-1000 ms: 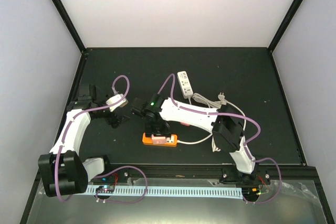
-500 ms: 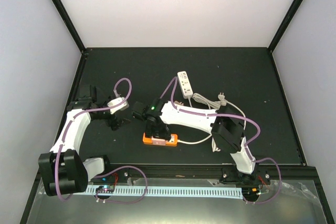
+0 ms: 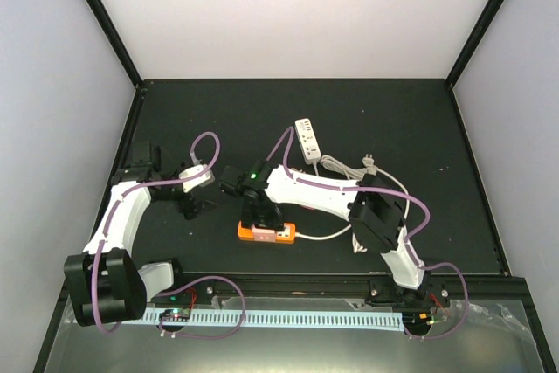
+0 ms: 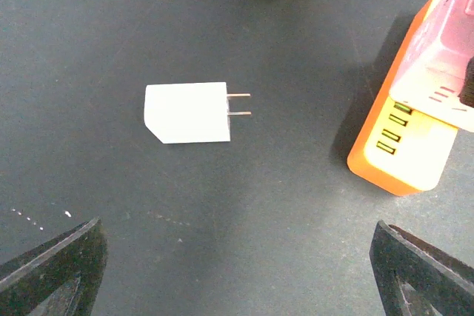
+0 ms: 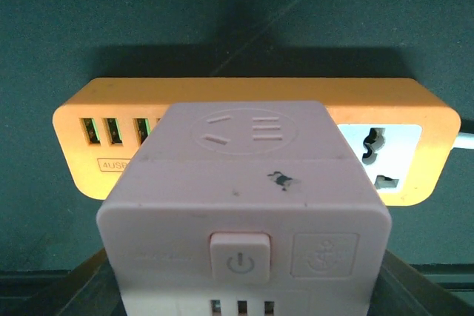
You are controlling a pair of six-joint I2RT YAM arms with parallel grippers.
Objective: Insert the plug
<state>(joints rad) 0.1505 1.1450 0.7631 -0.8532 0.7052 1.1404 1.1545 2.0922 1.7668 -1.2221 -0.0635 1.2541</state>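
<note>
Compared with one second ago, the right arm's wrist sits slightly nearer the arm bases above the orange power strip [image 3: 266, 234], and the left arm's wrist and cable loop have shifted a little toward the right arm; the strip itself has not moved. The right gripper [image 3: 260, 223] is clamped on the pink adapter block [image 5: 244, 205], with one finger on each side of it. The block covers the middle of the strip, between the USB ports [image 5: 111, 131] and the one uncovered socket [image 5: 378, 157]. Whether its prongs are seated cannot be told. The face with the power button is turned toward the right wrist camera, and the face with socket slots lies beyond it. The strip's long axis runs left to right across the top view, with its cord leaving the right end. The left gripper [image 4: 237, 257] is fully released and hangs above a white charger [image 4: 189, 112], which lies flat on the table [image 3: 393, 120]. The charger's two prongs point toward the strip, well apart from it. Bare table surrounds the charger between the fingertips [image 4: 52, 264]. A white power strip [image 3: 307, 139] and a coiled white cable [image 3: 349, 168] lie behind and to the right of the orange strip. The farthest part of the table is open up to the frame.
</note>
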